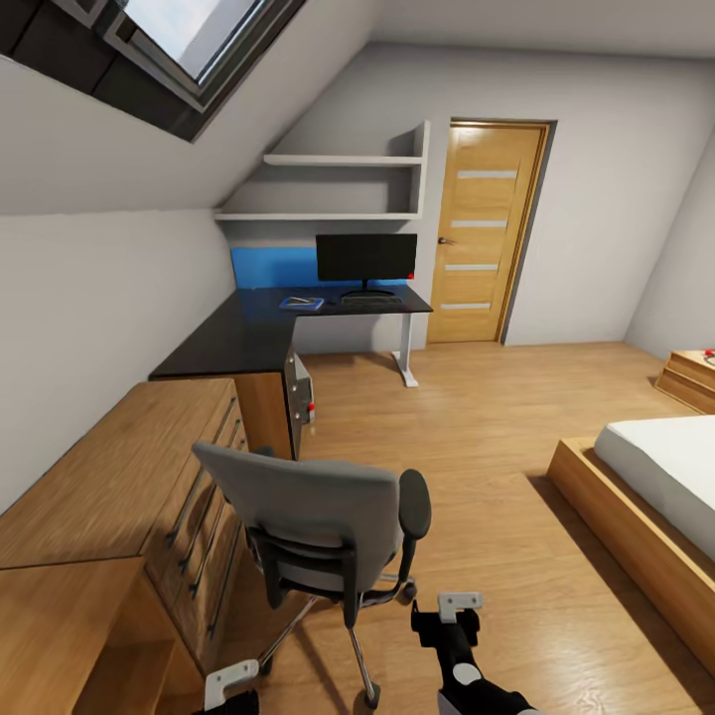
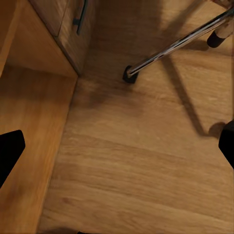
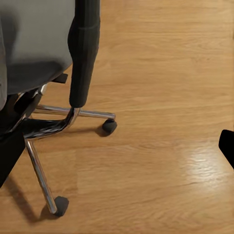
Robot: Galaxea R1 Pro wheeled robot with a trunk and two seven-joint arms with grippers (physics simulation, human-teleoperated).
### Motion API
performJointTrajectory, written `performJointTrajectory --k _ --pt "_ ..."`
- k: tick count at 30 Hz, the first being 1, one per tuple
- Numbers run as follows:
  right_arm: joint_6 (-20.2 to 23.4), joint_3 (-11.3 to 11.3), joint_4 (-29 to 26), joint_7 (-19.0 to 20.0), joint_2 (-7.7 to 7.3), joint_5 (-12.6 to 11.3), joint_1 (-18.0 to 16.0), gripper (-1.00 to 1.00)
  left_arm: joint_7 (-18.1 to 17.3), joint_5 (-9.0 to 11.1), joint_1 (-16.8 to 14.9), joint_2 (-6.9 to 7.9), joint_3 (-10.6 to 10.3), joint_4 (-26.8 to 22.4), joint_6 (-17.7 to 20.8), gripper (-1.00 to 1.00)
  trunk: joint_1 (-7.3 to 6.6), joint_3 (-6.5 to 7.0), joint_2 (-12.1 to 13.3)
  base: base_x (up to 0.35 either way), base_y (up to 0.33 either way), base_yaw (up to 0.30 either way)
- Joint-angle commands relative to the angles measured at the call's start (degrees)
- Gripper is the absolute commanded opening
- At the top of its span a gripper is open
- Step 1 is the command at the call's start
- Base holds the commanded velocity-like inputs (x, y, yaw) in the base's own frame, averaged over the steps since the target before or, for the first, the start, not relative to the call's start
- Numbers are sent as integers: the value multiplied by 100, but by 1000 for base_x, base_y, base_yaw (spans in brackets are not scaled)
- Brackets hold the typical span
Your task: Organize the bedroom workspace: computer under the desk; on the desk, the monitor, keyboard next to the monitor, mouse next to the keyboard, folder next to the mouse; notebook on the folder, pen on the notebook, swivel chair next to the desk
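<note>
Behind the swivel chair (image 1: 318, 516), well apart from the desk (image 1: 248, 338), with both arms held low: left gripper (image 1: 230, 680) and right gripper (image 1: 459, 602) spread wide, grasping nothing. Seat back turned to the robot, chrome base close beside the wooden dresser (image 1: 109, 477), one caster (image 2: 129, 75) near its corner. Likely next: pushing the chair toward the desk. Risk of that caster snagging on the dresser and swinging the chair aside instead of rolling it straight. Risk, too, of an off-centre shove spinning the seat, or of too hard a push sending the base into the computer (image 1: 301, 392) under the desk. Far end of the desk: monitor (image 1: 366, 257) upright, keyboard (image 1: 370, 296) before it, folder (image 1: 301, 303) just beside; mouse and pen too small to tell.
</note>
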Motion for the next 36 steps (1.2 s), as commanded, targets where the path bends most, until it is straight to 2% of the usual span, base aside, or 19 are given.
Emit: performJointTrajectory --k 1,10,11,13,36 --pt "-42 50 8 -16 -1 -6 -4 100 36 58 -4 2 -50 7 -75 100 22 -24 -45 0 0 0" --pt "-198 53 17 3 8 65 -2 100 38 40 -4 -1 -68 26 -166 100 220 -186 -406 0 0 0" --pt "-436 57 18 3 12 65 4 100 38 40 -4 -1 -68 26 -167 100 242 -204 -446 0 0 0" --pt "-473 58 19 3 13 65 5 100 38 40 -4 -1 -69 26 -167 100 286 -240 -526 0 0 0" --pt "-555 77 17 3 32 65 7 100 38 40 -4 -8 -69 26 -167 100 791 -653 -1449 0 0 64"
